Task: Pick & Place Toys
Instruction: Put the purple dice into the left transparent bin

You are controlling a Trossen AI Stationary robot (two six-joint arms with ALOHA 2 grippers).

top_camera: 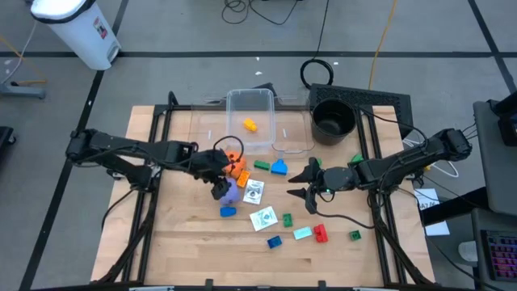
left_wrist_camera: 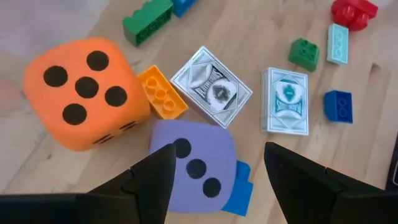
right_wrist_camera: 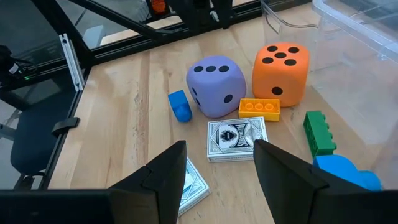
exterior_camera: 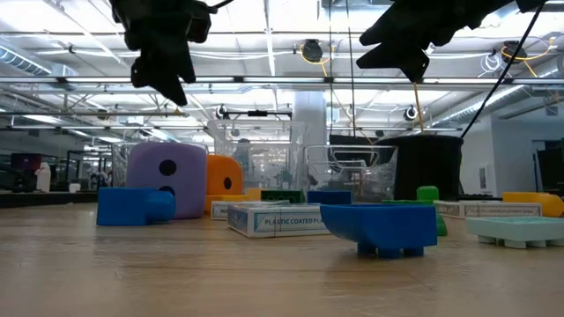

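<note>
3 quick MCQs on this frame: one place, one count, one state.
1. What touches the orange die?
A. orange block
B. black pot
C. red block

2. Dots on the purple die face under the left gripper?
A. one
B. three
C. six

3. The left gripper is:
A. shut on the purple die
B. open above it
C. inside the clear tub

Key: 1 A, the block lies against the die's side. 2 B, three dots run in a diagonal. 3 B, the fingers stand apart with the die below them.
</note>
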